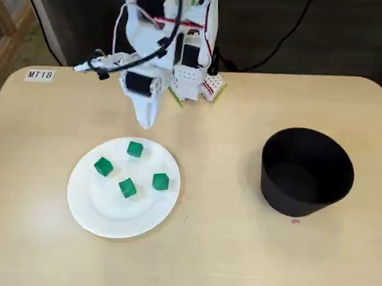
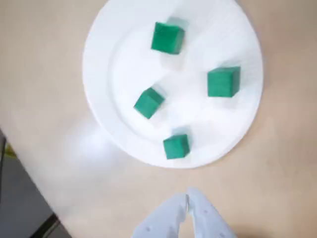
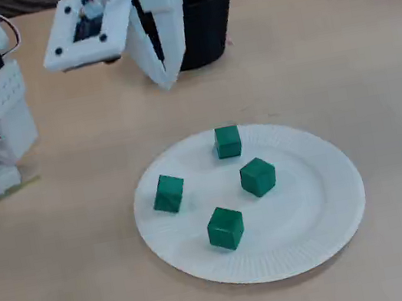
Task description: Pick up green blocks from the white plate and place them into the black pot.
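The gripper (image 2: 187,194), closed and empty, hangs over the tabletop (image 2: 277,188) just outside the white plate (image 2: 104,59). The nearest green block (image 2: 176,146) sits just inside that rim.

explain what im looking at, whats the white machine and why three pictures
The white machine is a small robot arm ending in a two-finger gripper. Two pictures come from fixed cameras: one looks down on the table facing the arm, another looks from the side. The third rides on the wrist, looking down past the gripper. On the table: a white plate with four green blocks and, apart from it, a black pot. The gripper is shut, holds nothing and hangs near the plate.
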